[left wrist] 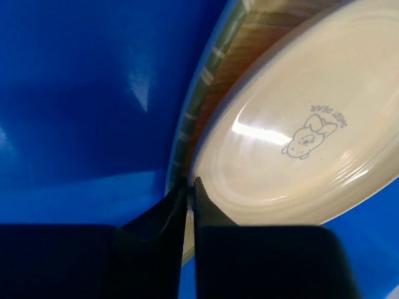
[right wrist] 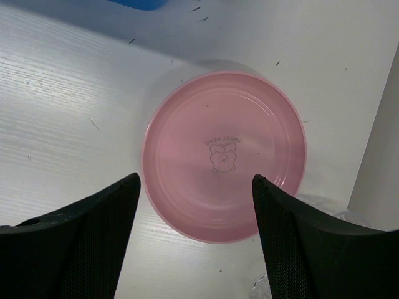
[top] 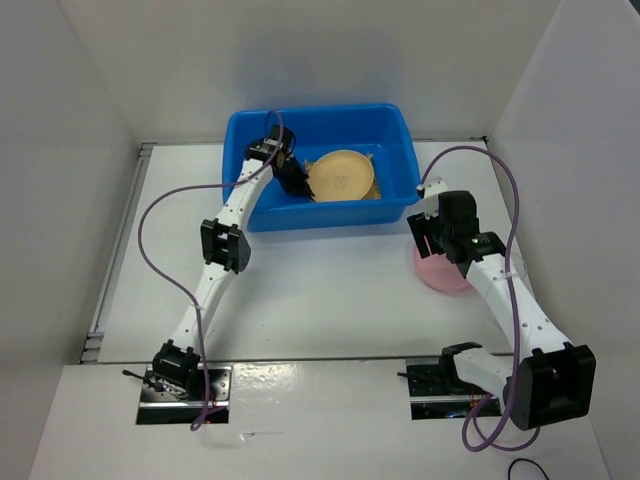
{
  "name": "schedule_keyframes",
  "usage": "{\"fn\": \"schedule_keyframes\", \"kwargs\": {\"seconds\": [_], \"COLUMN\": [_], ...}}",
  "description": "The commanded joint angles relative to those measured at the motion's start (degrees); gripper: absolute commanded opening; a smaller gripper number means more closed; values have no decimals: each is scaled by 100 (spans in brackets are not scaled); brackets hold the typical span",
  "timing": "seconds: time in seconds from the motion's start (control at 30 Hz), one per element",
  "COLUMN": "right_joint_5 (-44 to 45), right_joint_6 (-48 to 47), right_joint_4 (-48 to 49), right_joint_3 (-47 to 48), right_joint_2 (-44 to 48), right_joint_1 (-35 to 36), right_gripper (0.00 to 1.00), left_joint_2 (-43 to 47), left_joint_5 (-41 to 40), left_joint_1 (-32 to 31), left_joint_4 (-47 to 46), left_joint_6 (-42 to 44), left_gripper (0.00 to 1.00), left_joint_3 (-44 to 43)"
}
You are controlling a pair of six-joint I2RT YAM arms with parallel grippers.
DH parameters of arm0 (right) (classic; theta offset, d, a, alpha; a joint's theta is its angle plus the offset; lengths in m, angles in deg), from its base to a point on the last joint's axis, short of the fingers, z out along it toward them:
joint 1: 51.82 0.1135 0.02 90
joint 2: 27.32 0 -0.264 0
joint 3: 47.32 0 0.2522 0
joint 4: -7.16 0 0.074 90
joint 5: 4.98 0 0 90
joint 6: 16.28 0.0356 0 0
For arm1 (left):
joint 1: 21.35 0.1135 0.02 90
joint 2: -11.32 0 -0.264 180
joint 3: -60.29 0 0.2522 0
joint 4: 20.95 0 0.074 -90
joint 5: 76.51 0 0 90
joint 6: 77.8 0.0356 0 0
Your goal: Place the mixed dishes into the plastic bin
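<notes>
The blue plastic bin (top: 330, 215) stands at the back centre. Inside it the tan plate (top: 342, 175) lies on the bamboo mat (top: 348, 200). My left gripper (top: 298, 185) is down in the bin at the plate's left edge. In the left wrist view it (left wrist: 190, 182) is shut on the rim of the tan plate (left wrist: 299, 143), with the mat (left wrist: 249, 43) under it and the bin floor (left wrist: 81, 93) around. The pink plate (top: 445, 278) lies on the table right of the bin. My right gripper (right wrist: 196, 179) is open above the pink plate (right wrist: 224, 156). A clear glassy shape (right wrist: 330, 208), apparently the cup, peeks out behind my right finger.
White walls enclose the table on the left, back and right; the right wall (right wrist: 380, 156) is close to the pink plate. A corner of the bin (right wrist: 140, 3) shows beyond it. Purple cables (top: 150, 215) loop off both arms. A metal rail (top: 115, 260) runs along the left edge.
</notes>
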Motion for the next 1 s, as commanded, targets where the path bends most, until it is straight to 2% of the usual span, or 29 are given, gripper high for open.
{"fn": "schedule_keyframes", "kwargs": {"seconds": [0.0, 0.03, 0.07, 0.1, 0.13, 0.17, 0.2, 0.3, 0.37, 0.43, 0.47, 0.53, 0.63, 0.67, 0.7, 0.8, 0.97], "right_joint_5": [86, 86, 86, 86, 217, 218, 314, -8, -534, -590, -590, -661, -749, -749, -801, -853, -1020], "right_joint_6": [52, 52, 52, 52, 52, 52, 52, -412, -1045, -1327, -1424, -1661, -1987, -2109, -2163, -2233, -2041], "right_joint_4": [211, 211, 263, 264, 264, 264, 325, 325, -34, -288, -386, -570, -641, -641, -641, -721, -870], "right_joint_3": [6, 6, 6, 6, 6, -46, -47, -178, -232, -179, -179, -91, -143, -222, -223, -284, 23], "right_joint_2": [135, 135, 135, 74, 73, 73, 12, -58, -443, -1152, -1383, -1692, -1755, -1824, -1929, -2132, -2405], "right_joint_1": [-5, -57, -57, -57, -127, -249, -320, -663, -664, -664, -664, -664, -558, -480, -479, -348, -347], "right_gripper": [77, 81, 87, 89, 92, 98, 98, 98, 98, 98, 95, 89, 89, 88, 87, 82, 81], "left_joint_2": [1, 62, 185, 290, 396, 632, 756, 1309, 1793, 2336, 2531, 3065, 3637, 3901, 4286, 4772, 5318], "left_joint_5": [-8, 98, 99, 99, 29, 28, 28, 151, 151, -15, -111, -576, -1412, -1526, -1788, -1948, -2072], "left_joint_1": [49, 101, 102, 102, 102, 171, 172, 339, 409, 470, 471, 471, 313, 226, 147, 84, 84], "left_joint_4": [3, -49, -102, -190, -191, -243, -313, -314, -253, -113, -24, 352, 915, 917, 917, 917, 917], "left_joint_6": [56, 56, 108, 109, 109, 109, 109, 108, 213, 476, 574, 924, 1433, 1488, 1489, 1629, 1787], "left_gripper": [16, 31, 67, 83, 90, 93, 98, 100, 100, 100, 100, 100, 100, 100, 100, 100, 100], "left_joint_3": [-87, -87, -87, -87, -87, -87, -87, -87, -87, -87, -87, -87, -87, 627, 886, 1475, 2355]}}
